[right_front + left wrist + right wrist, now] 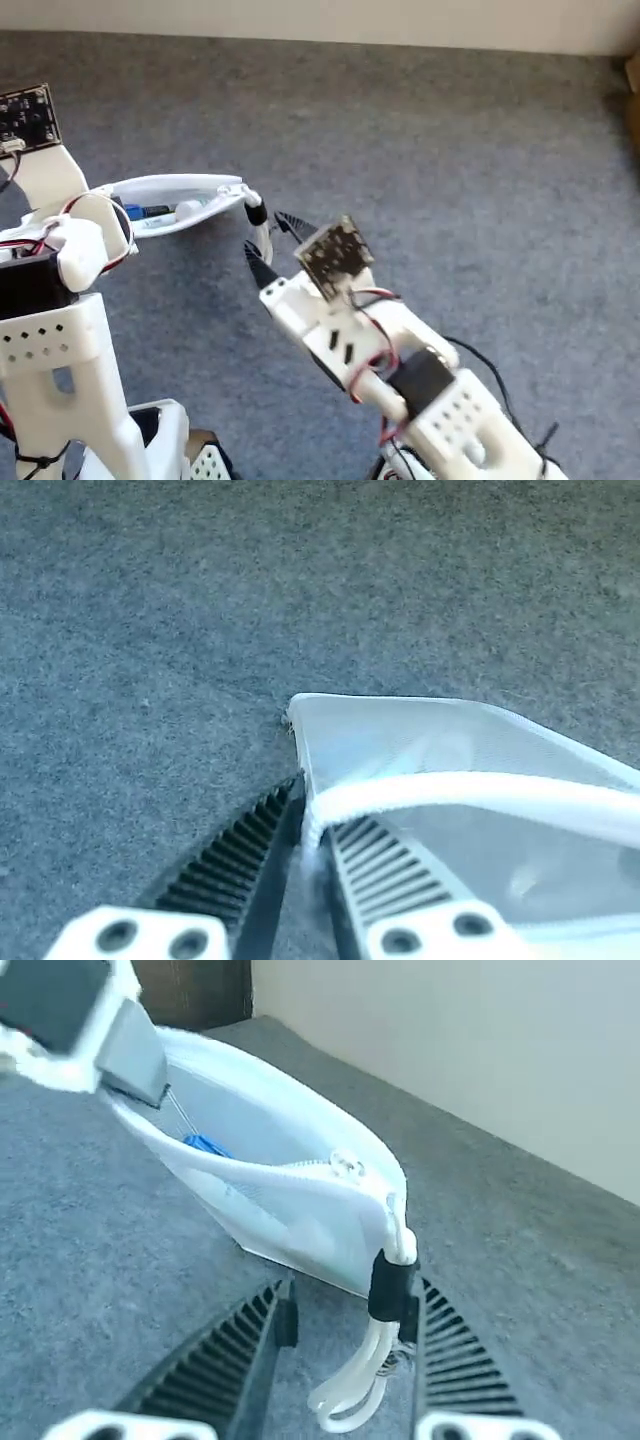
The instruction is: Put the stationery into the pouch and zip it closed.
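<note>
The white mesh pouch (178, 203) hangs above the grey carpet with its mouth gaping, and a blue item (205, 1145) shows inside it. My left gripper (305, 802) is shut on the pouch's (450, 770) rim at one end. At the other end, a white loop strap with a black collar (390, 1288) hangs from the pouch (280, 1165). My right gripper (352, 1305) stands open around that strap, one finger on each side. In the high view the right gripper (268, 236) sits at the pouch's right tip.
Grey carpet (450, 150) stretches to the back and right, ending at a pale wall (480, 1040). The left arm's white body (60, 330) fills the near left, and the right arm (400, 370) the near middle.
</note>
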Controlling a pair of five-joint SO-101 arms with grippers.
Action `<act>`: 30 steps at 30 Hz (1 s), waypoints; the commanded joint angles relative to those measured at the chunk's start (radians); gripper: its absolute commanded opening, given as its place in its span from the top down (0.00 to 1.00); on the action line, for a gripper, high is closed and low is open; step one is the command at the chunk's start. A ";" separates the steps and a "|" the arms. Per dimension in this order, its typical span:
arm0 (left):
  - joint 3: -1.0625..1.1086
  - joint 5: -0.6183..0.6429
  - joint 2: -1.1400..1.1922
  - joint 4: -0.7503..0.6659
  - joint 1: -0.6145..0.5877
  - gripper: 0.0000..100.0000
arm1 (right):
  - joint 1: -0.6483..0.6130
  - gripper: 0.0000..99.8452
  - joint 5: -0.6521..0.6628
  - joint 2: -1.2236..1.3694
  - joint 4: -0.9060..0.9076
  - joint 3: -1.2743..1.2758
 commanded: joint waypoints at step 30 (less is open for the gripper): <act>-0.004 0.008 -0.018 -0.009 0.013 0.99 | 0.105 0.84 -0.008 0.476 -0.587 0.016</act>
